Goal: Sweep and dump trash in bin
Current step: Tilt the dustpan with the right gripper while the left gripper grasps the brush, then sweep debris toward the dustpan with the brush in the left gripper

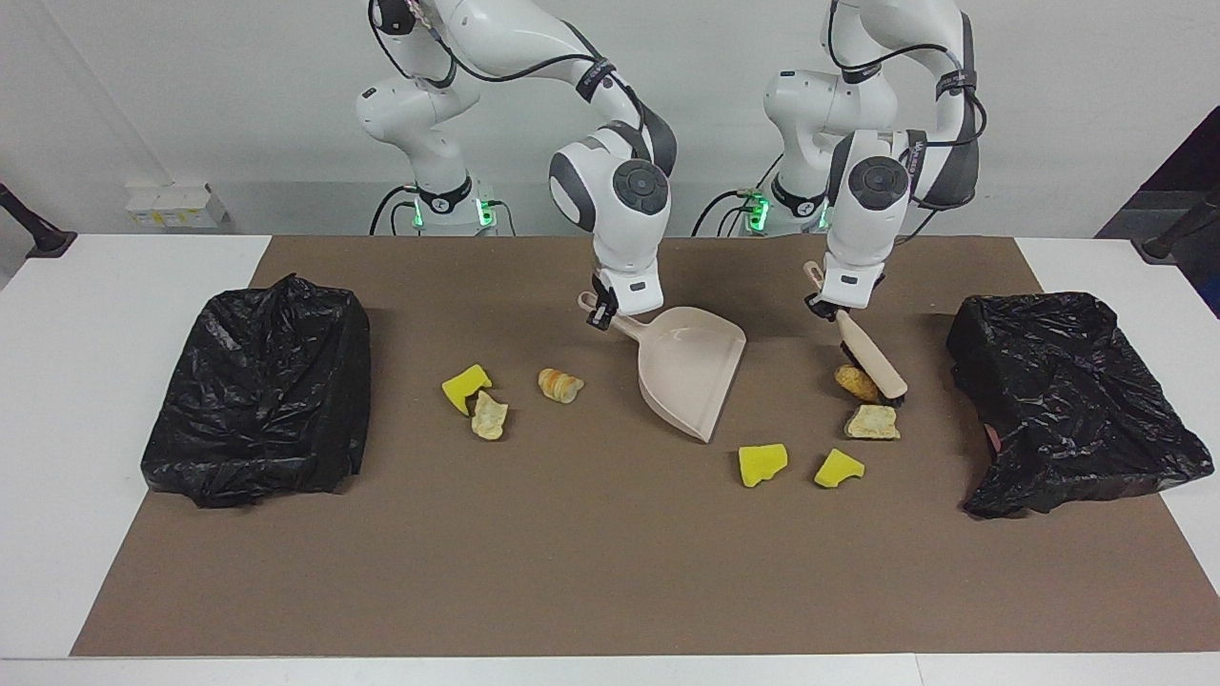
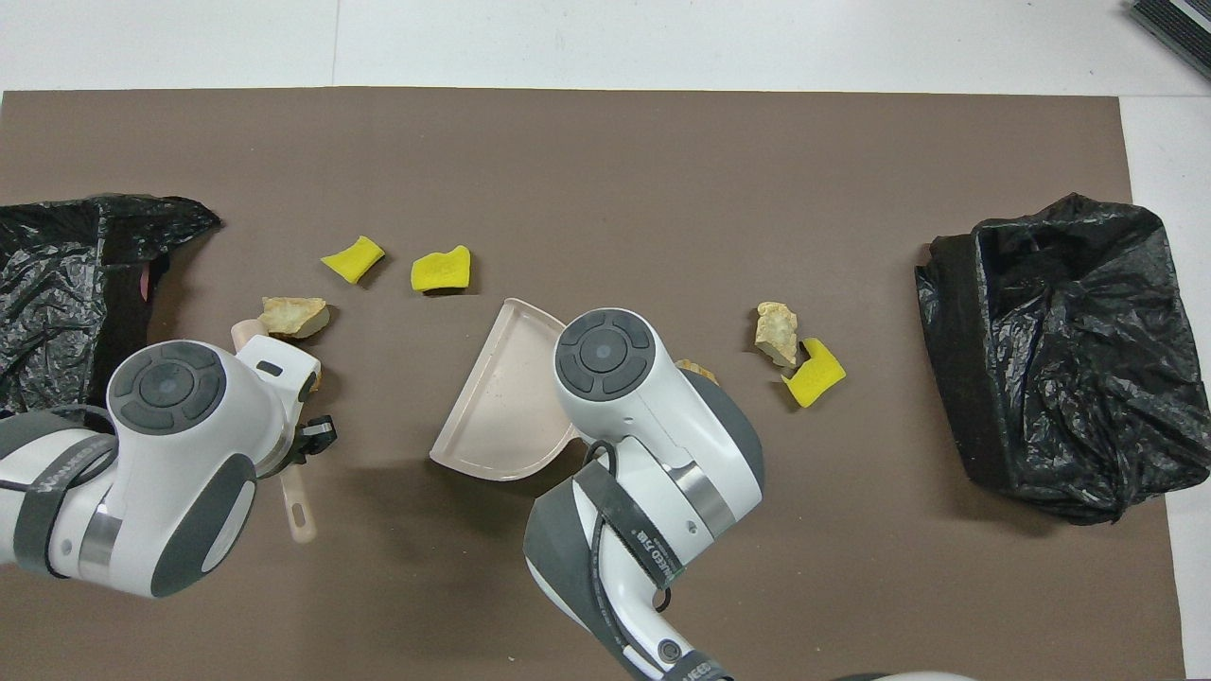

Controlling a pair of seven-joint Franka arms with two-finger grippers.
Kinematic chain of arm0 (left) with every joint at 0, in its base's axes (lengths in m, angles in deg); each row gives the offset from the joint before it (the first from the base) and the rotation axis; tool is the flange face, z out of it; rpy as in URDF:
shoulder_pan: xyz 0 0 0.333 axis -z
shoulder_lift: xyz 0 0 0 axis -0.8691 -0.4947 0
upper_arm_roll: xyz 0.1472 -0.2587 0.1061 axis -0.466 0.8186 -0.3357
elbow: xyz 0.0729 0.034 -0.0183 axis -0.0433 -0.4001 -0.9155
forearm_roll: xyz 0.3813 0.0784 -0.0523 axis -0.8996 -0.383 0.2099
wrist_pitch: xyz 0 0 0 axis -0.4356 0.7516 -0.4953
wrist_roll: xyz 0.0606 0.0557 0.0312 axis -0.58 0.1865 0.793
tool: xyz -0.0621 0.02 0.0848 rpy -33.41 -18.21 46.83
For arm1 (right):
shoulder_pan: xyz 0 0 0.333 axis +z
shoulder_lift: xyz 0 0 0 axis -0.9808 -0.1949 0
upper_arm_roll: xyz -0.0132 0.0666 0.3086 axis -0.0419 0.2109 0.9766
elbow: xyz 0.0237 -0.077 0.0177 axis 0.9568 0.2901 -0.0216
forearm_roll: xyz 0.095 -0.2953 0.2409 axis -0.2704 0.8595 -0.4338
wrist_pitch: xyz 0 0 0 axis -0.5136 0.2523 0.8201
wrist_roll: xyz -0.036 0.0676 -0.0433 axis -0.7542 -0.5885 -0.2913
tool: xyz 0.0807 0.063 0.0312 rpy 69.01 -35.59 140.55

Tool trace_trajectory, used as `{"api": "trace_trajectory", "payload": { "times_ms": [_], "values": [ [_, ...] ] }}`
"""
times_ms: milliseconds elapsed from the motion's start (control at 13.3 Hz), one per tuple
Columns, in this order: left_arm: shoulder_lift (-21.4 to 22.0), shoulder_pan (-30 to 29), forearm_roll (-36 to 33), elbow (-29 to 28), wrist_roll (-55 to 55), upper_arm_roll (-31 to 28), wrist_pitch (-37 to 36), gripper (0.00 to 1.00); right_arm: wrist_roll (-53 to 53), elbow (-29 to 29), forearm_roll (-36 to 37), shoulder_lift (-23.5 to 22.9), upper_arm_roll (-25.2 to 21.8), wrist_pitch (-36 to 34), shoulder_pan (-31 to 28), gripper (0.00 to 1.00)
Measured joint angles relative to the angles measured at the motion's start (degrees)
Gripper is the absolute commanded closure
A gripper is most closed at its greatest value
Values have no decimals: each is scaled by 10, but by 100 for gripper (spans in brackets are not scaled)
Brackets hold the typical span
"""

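Note:
Several trash pieces lie on the brown mat. My left gripper (image 1: pixel 820 297) is shut on the handle of the beige brush (image 1: pixel 873 359), whose bristles touch a tan lump (image 1: pixel 856 382) right beside a flat bread piece (image 1: pixel 872 422) (image 2: pixel 294 315). Two yellow wedges (image 1: pixel 762 464) (image 1: pixel 839 467) lie farther from the robots. My right gripper (image 1: pixel 594 312) is shut on the handle of the beige dustpan (image 1: pixel 691 367) (image 2: pixel 501 397), tilted with its lip on the mat. Toward the right arm's end lie a croissant-like lump (image 1: pixel 559 385), a yellow wedge (image 1: pixel 465 388) and a bread lump (image 1: pixel 489 416).
One black-bagged bin (image 1: pixel 1072 400) (image 2: pixel 57 293) stands at the left arm's end of the table, another (image 1: pixel 257 391) (image 2: pixel 1060 359) at the right arm's end. The brown mat (image 1: pixel 591 572) has white table around it.

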Motion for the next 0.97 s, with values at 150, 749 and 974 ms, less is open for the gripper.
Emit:
{"api": "trace_trajectory", "payload": {
  "times_ms": [150, 749, 974],
  "values": [
    [-8, -4, 0, 19, 33, -2, -1, 100, -3, 0, 0, 0, 0, 0, 0, 100],
    [-9, -104, -2, 6, 246, -5, 28, 100, -16, 3, 0, -8, 0, 15, 9, 100],
    [-12, -94, -2, -17, 236, 4, 54, 100, -18, 3, 0, -8, 0, 15, 9, 100]
  ]
}}
